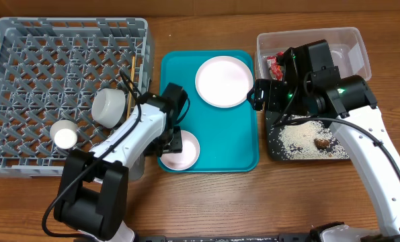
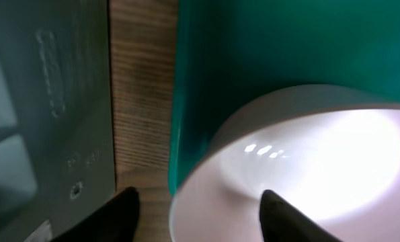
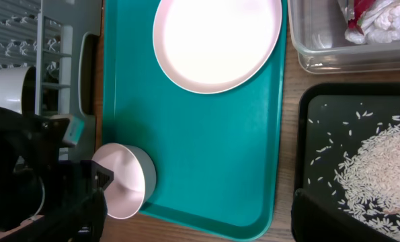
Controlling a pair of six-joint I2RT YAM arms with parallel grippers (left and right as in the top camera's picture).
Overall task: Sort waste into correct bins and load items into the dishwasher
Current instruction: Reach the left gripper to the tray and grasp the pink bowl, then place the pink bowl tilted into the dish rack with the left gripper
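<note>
Left gripper (image 2: 201, 218), half open and closing, straddles the small pink dish's (image 1: 183, 151) rim at the teal tray's (image 1: 213, 134) front-left corner. Right gripper (image 1: 258, 94) hovers above the tray's right edge; it is wide open.

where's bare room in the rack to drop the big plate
The dish rack's far left is bare, between its back wall and the white bowl and white cup. Its right side is crowded: chopstick and bowl.

One each: plate (image 1: 223, 81), dish (image 1: 186, 156), bowl (image 1: 109, 107), cup (image 1: 65, 136), tub (image 1: 357, 57), rack (image 1: 45, 54).
</note>
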